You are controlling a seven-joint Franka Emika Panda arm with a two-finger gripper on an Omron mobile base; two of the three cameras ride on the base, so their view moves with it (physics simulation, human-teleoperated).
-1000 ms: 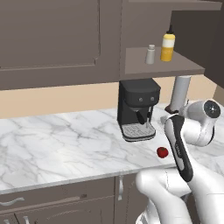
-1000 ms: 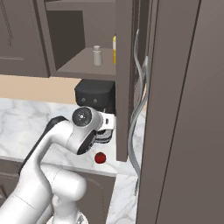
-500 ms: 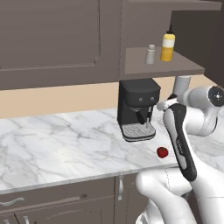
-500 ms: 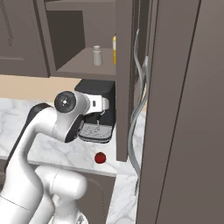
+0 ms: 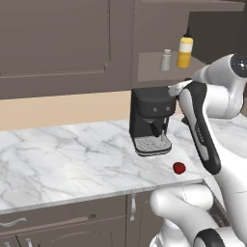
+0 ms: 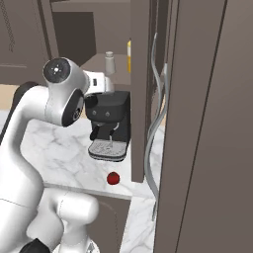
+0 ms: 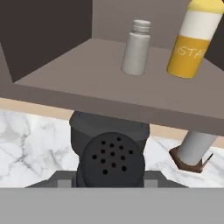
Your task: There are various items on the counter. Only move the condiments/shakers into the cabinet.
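Cabinet [image 7: 65,74] shelf lies ahead of and above the gripper [image 7: 111,177], open to take condiments. Black coffee machine [image 5: 150,120] sits below it. Yellow squeeze bottle [image 7: 192,39] and grey shaker [image 7: 136,48], already shelved, stand ahead of it. Jaws clamped on the small dark bottle [image 7: 111,162], held just under shelf level, probably for lifting in. Red fruit [image 5: 179,168] stays on the counter [image 5: 72,164], well below.

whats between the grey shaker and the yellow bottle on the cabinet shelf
Nothing: in the hand view the grey shaker and the yellow bottle stand apart, with bare brown cabinet shelf between them.
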